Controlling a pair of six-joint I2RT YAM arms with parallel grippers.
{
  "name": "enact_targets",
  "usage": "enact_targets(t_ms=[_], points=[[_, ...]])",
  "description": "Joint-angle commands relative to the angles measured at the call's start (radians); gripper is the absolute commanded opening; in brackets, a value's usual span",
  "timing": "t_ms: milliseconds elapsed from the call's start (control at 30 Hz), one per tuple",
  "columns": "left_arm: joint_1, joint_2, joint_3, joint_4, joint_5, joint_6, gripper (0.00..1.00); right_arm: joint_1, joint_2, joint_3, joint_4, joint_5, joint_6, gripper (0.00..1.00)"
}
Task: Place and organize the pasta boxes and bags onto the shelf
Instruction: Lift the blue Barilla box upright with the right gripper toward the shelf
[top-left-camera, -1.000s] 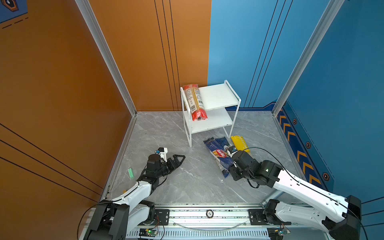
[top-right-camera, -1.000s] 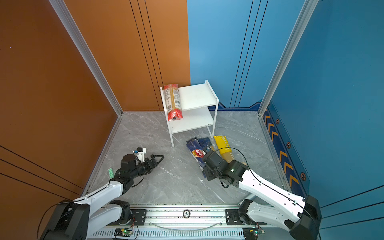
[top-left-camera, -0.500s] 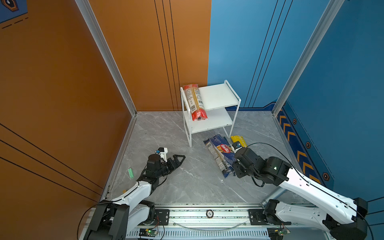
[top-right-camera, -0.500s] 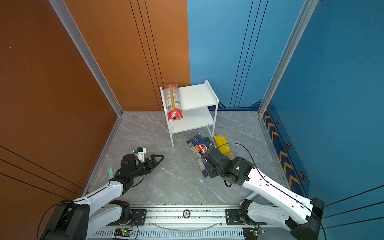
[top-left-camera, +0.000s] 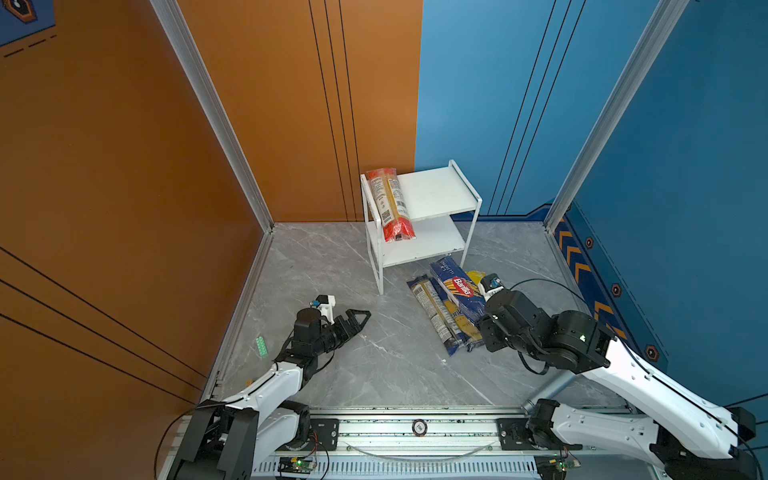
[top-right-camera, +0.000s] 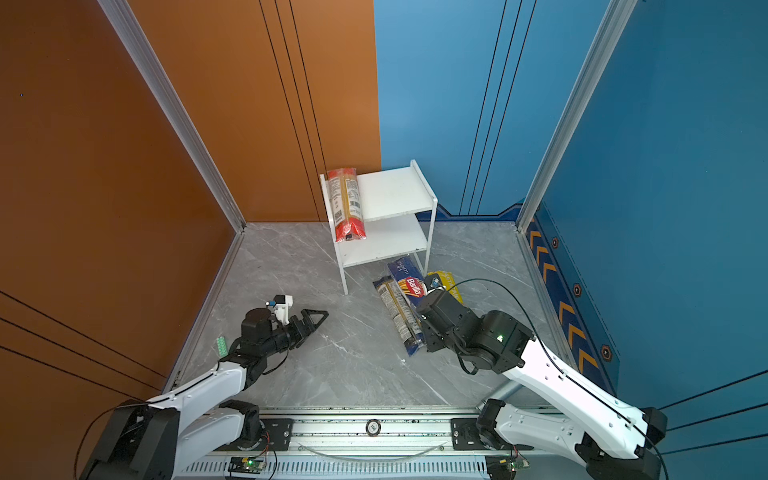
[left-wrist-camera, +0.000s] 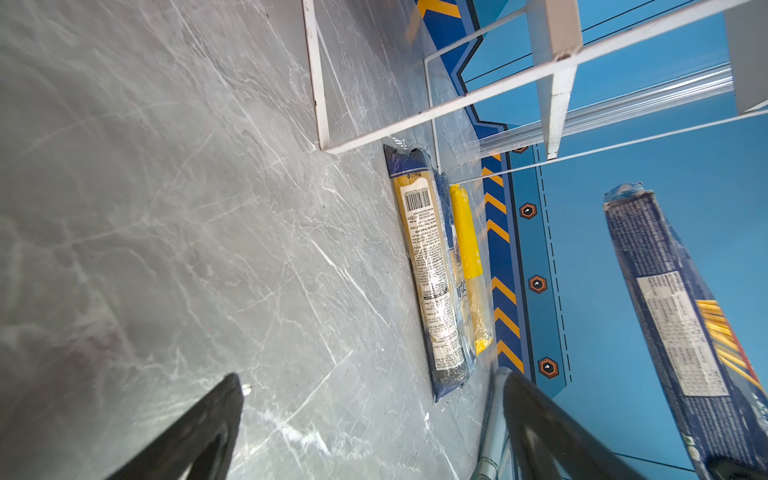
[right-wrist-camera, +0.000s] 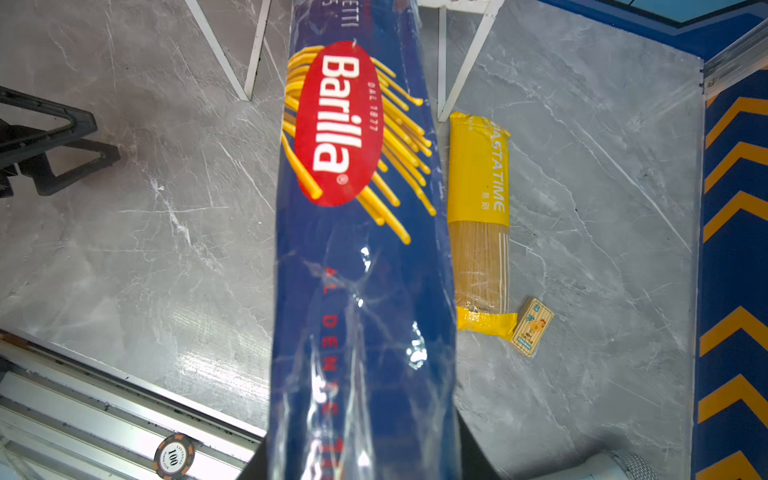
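Note:
The white two-tier shelf (top-left-camera: 436, 193) (top-right-camera: 392, 193) stands at the back wall. A red-ended clear pack (top-left-camera: 390, 203) (top-right-camera: 345, 203) lies on the left side of its top board. My right gripper (right-wrist-camera: 361, 465) is shut on the near end of the dark blue Barilla pack (top-left-camera: 460, 286) (top-right-camera: 411, 286) (right-wrist-camera: 357, 257) and holds it off the floor, far end toward the shelf. On the floor lie a clear, dark-blue labelled pack (top-left-camera: 432, 309) (left-wrist-camera: 432, 282), a partly covered blue-yellow pack (top-left-camera: 455, 322) and a bright yellow pack (right-wrist-camera: 478, 187) (top-right-camera: 448, 283). My left gripper (top-left-camera: 359, 318) (left-wrist-camera: 374, 378) hangs open and empty over bare floor.
A small green block (top-left-camera: 262, 345) lies by the left wall. A small yellow card box (right-wrist-camera: 533, 326) sits at the yellow pack's near end. A poker chip (right-wrist-camera: 173, 456) rests on the front rail. Orange and blue walls close in three sides.
My right gripper has lifted the Barilla pack off the heap and shifted right, its far end now nearer the shelf. The left arm has not moved.

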Motion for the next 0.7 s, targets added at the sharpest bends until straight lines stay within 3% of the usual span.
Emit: enact_targets(t_ms=[0, 667], points=[[0.009, 0.000, -0.008, 0.007, 0.020, 0.017, 0.98, 0.006, -0.048, 0.085, 0.058, 0.103, 0.045, 0.00], [0.013, -0.007, -0.013, 0.006, 0.022, 0.020, 0.98, 0.004, -0.018, 0.278, 0.000, 0.127, 0.066, 0.00]])
